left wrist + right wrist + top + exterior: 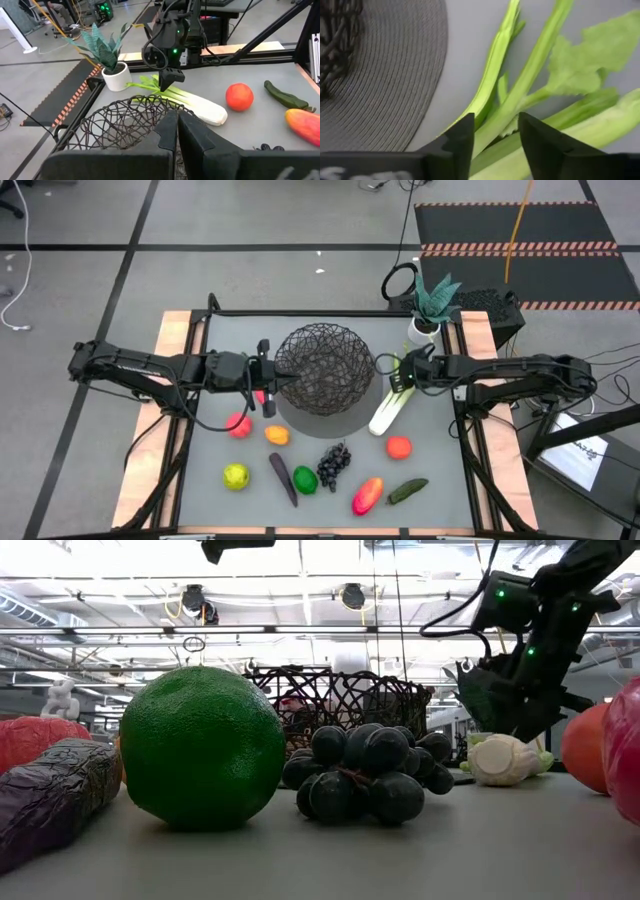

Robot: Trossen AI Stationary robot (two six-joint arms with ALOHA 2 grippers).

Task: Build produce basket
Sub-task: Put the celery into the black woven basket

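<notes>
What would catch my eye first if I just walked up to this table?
Probably the black wire basket on its round grey mat mid-table, flanked by two dark arms. The right gripper hangs open over the leafy end of the leek, while the left gripper sits at the basket's rim. In front lie bright toy fruits, including dark grapes and a green fruit.

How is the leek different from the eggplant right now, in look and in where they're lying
The leek is long, white at the base with green leaves; the eggplant is shorter, slimmer and dark purple. The leek lies beside the basket, with the right gripper open over its leaves; the eggplant lies in the front row of fruit, no gripper near. Both rest flat on the table, outside the basket.
</notes>
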